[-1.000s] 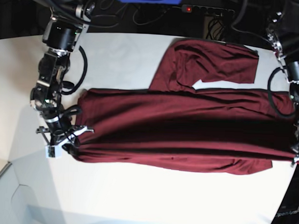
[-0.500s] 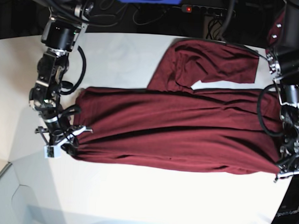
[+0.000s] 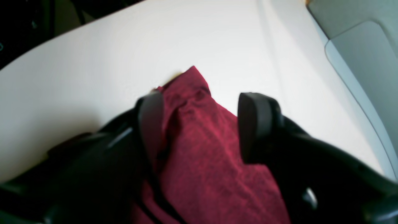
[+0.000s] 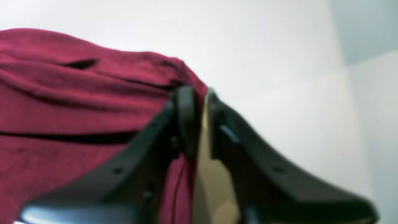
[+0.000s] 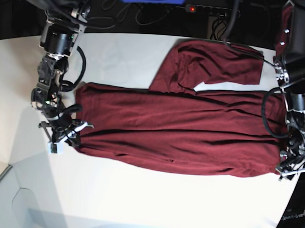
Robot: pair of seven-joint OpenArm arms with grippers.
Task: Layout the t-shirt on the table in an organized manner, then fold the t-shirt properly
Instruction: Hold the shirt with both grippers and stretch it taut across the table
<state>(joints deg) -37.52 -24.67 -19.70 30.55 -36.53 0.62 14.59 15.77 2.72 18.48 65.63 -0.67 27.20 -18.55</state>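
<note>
Lying flat, t-shirt (image 5: pixel 181 142), table (image 5: pixel 139 203)

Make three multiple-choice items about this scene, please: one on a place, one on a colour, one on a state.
1. Where on the t-shirt is the left end effector?
A. at a corner of the cloth
B. at the middle of the cloth
C. far from the cloth

2. What colour is the t-shirt?
A. blue
B. dark maroon
C. grey

3. How do the left end effector's jaws stand?
A. pressed together
B. apart, with cloth between them
C. apart over bare table

Key: 1 A, the left wrist view shows a cloth corner on the white table between the fingers; 2 B, all views show dark red fabric; 3 B, a clear gap separates the two fingers.
</note>
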